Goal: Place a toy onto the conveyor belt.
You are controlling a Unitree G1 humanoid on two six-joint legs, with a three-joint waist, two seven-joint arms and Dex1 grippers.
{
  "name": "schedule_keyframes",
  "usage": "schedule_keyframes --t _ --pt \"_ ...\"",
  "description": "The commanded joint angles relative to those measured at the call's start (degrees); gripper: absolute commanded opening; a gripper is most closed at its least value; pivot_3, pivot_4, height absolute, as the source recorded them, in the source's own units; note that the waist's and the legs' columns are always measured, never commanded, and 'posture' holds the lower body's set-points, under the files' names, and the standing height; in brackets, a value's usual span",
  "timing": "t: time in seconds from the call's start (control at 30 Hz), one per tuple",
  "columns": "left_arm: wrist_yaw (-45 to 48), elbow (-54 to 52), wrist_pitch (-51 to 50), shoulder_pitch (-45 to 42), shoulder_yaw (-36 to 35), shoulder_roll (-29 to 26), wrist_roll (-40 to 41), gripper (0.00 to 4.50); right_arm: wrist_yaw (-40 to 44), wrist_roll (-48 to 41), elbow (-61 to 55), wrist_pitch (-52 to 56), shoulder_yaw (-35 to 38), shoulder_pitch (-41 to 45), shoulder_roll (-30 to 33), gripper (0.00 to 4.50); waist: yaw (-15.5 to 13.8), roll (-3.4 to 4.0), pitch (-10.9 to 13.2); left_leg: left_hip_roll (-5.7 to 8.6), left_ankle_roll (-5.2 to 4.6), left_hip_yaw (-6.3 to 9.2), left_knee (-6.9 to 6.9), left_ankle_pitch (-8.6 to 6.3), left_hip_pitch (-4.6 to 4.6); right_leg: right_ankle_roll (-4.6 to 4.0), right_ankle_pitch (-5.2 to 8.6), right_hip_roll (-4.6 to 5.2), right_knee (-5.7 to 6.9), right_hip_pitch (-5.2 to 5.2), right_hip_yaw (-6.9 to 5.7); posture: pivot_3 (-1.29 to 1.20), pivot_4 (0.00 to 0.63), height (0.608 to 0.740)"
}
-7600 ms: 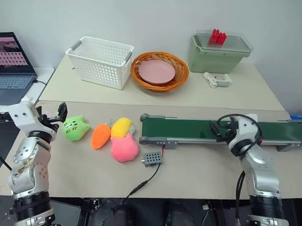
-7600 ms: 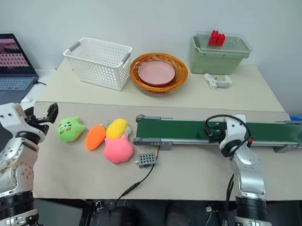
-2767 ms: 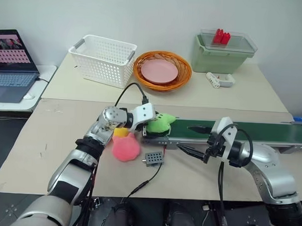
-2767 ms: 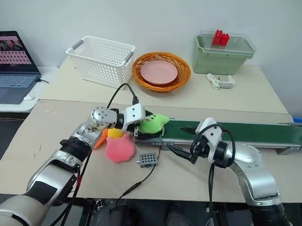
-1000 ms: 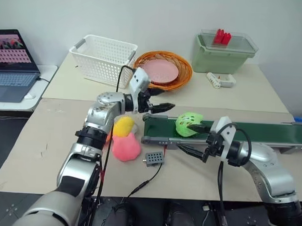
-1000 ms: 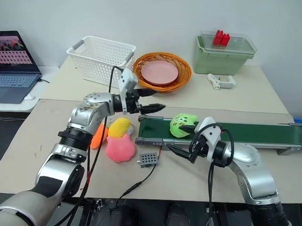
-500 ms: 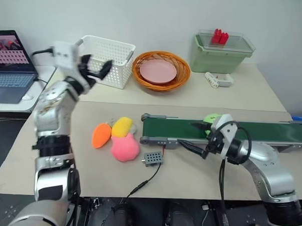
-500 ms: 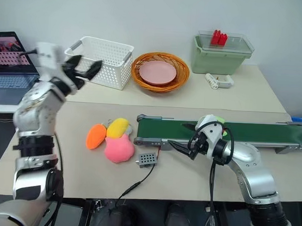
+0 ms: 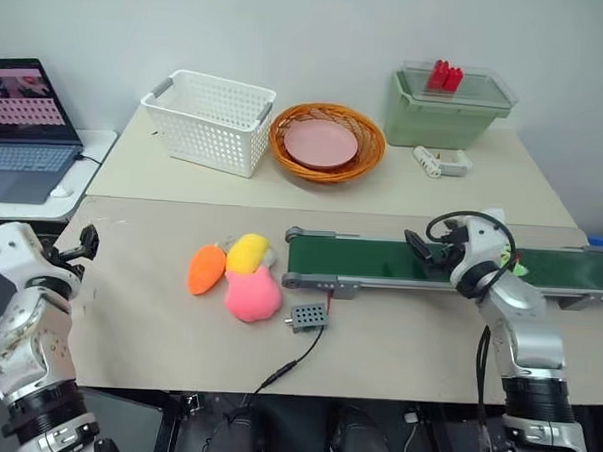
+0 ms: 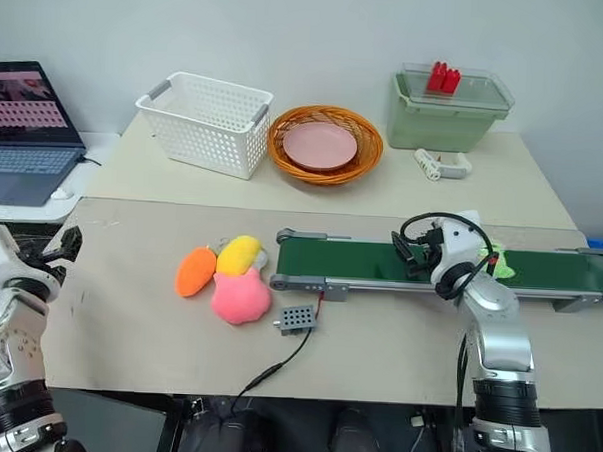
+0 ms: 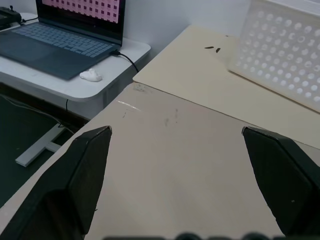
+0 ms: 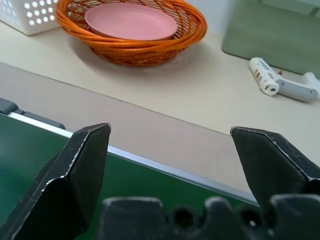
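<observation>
Toy riding on the belt, both arms hanging clear and empty.

The lime-green toy [image 10: 497, 261] is lying on the conveyor belt [image 10: 360, 261], peeking out just behind the right gripper [image 12: 170, 150], whose fingers are gaping wide with nothing between them; the left gripper [image 11: 175, 150] is likewise spread wide and empty over the table's near-left corner. The placing looks done, so nothing more seems called for. The white basket [image 9: 208, 121] is sitting empty, the wicker basket [image 9: 327, 143] is cradling a pink plate [image 9: 322, 143], and the lidded green bin [image 9: 453, 103] is carrying red blocks [image 9: 442, 73] on or under its lid.
</observation>
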State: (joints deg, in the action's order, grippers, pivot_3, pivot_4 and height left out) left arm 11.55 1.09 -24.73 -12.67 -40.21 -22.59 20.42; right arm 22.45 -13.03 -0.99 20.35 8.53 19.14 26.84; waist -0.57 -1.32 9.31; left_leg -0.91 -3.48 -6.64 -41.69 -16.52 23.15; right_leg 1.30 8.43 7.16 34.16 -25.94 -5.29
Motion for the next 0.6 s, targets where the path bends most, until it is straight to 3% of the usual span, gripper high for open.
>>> schedule_keyframes --t 0.03,0.6 --pt "0.4 -0.2 3.1 1.2 -0.3 -0.4 1.4 4.46 -0.2 0.0 -0.3 -2.3 1.4 0.8 -0.2 4.5 0.3 0.0 0.0 0.0 0.0 -0.01 0.0 0.0 -0.03 0.0 0.0 0.0 0.0 0.02 0.04 0.0 0.15 0.74" --pt "0.8 2.2 6.1 0.5 2.8 -1.7 2.5 4.46 0.8 -0.2 -1.4 -4.3 1.7 0.2 -1.3 4.5 1.2 0.0 0.0 -0.02 -0.02 0.0 0.0 -0.01 -0.02 -0.01 0.0 -0.01 0.01 0.0 0.05 0.0 0.15 0.74"
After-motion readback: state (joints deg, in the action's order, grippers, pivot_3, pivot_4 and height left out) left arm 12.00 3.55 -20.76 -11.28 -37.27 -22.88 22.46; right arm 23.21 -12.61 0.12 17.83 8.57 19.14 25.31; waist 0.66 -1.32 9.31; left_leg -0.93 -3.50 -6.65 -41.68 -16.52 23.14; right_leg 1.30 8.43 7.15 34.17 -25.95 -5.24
